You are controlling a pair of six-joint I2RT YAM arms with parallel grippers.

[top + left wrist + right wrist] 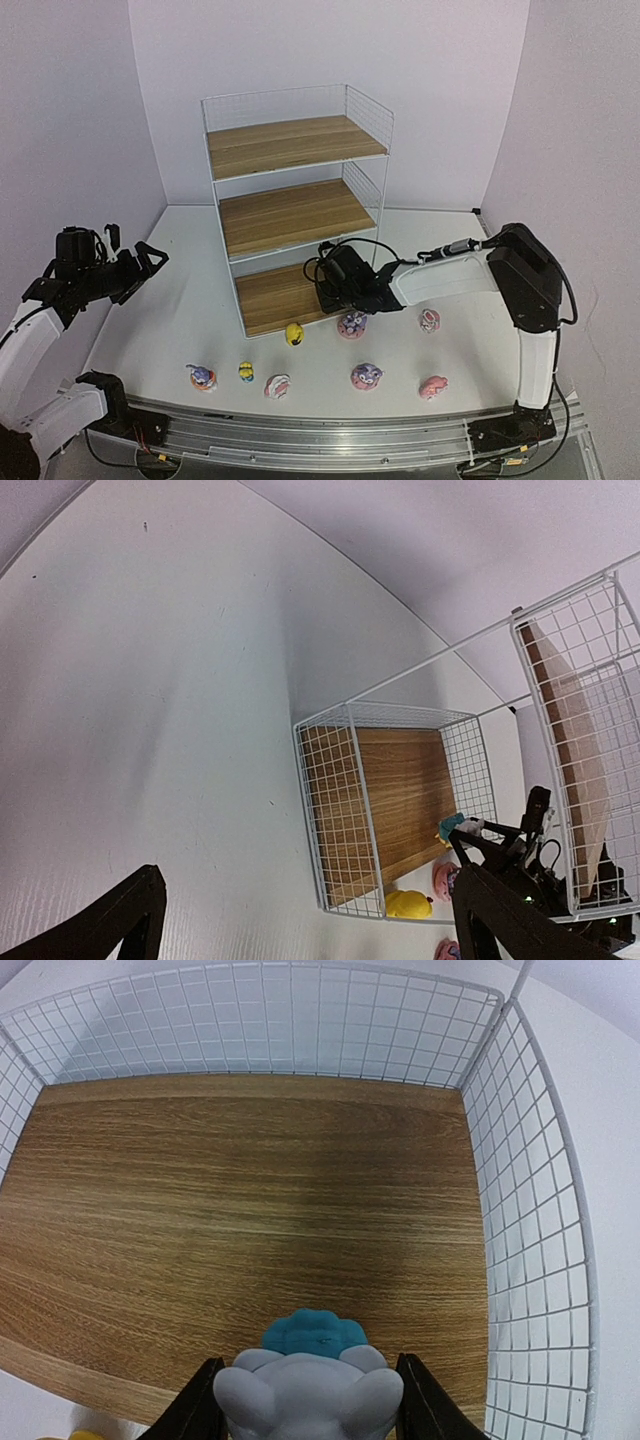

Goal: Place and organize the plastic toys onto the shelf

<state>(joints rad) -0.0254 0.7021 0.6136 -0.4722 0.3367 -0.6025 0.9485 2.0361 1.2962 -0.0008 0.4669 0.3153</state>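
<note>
Right gripper (305, 1400) is clamped on a grey-white toy with a teal cap (305, 1360), arm stretched low and leftward across the white table (180, 300), wrist at the front edge of the shelf's (290, 145) bottom board (250, 1210) (can't tell if the toy touches the wood). Left gripper (135, 248) is spread wide and holds nothing, arm raised at the left side, well apart from the shelf. Eight other toys (366, 376) sit on the table in front, a yellow one (294, 334) and a purple one (352, 324) nearest the shelf.
</note>
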